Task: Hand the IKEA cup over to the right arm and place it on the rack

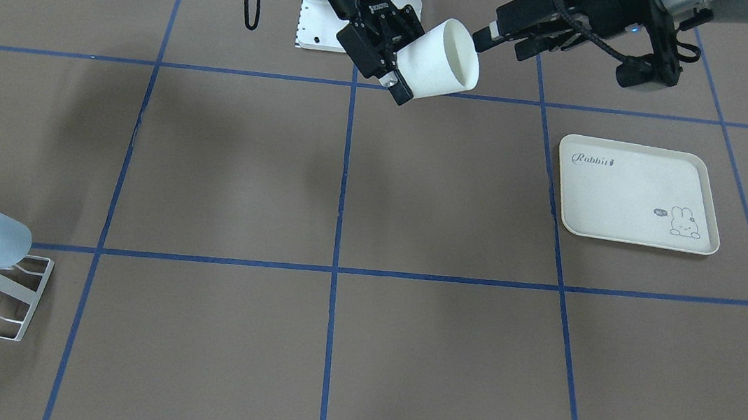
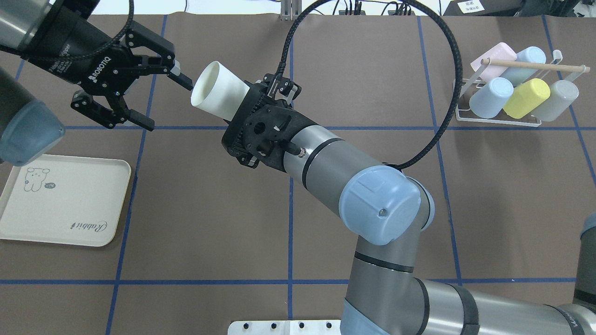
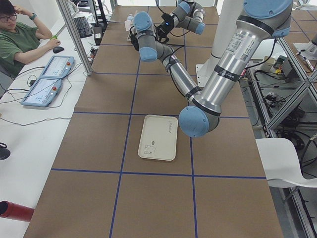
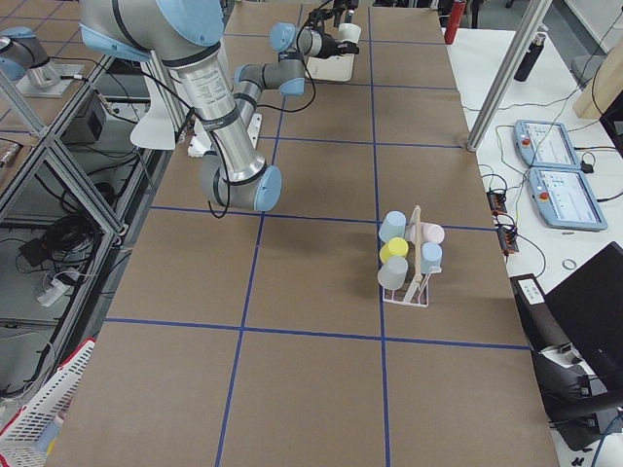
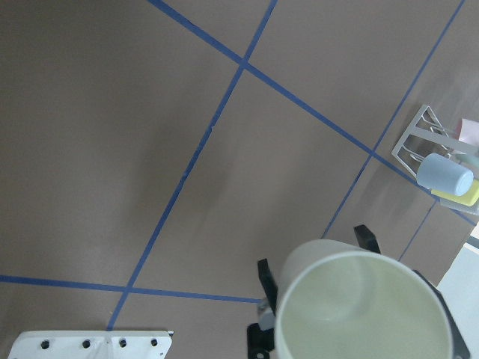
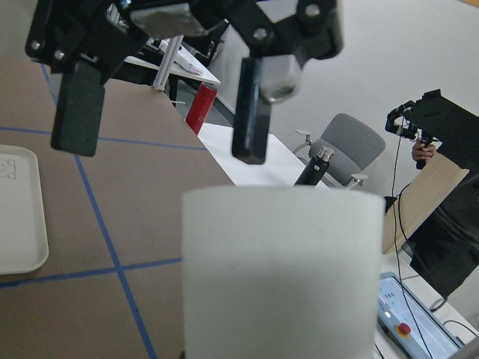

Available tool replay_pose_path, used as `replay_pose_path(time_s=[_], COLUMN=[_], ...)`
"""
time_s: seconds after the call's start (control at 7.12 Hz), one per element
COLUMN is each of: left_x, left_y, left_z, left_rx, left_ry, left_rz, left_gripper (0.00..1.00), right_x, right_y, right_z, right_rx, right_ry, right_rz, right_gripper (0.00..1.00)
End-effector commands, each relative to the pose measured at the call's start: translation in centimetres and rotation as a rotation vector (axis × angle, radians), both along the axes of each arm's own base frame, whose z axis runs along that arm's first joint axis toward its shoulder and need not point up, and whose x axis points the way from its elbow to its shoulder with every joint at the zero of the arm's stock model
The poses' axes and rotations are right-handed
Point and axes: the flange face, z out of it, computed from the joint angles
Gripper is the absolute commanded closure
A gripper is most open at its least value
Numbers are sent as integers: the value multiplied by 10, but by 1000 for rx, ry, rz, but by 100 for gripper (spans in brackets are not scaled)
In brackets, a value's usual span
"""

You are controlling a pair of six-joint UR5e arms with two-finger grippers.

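2 fingers of the right gripper (image 1: 403, 60) are clamping the base of the white cup (image 1: 444, 56), holding it on its side above the table (image 2: 372, 223) with the mouth pointing at the left gripper (image 2: 164, 103). That gripper is hanging with its jaws spread wide, 1 fingertip just beside the cup's rim; I cannot tell whether it is touching. Below it, a cream rabbit tray (image 2: 70, 218) is lying flat. Well apart, at the table's far right, the rack (image 2: 500, 122) is carrying 5 pastel cups (image 2: 491, 97) under its wooden dowel (image 2: 535, 65).
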Motion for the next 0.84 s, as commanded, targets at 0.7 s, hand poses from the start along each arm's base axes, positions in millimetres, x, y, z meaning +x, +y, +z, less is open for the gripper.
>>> replay_pose_path(time_s=[0.7], left_x=[-34], left_y=[-27], left_z=[155], left_rx=[342], left_ry=[-259], left_rz=[-118], left_gripper=[0], right_x=[109], right_y=[-88], right_z=[48], right_rx=[-172], right_ry=[730], right_rz=[-82], right_gripper=[63])
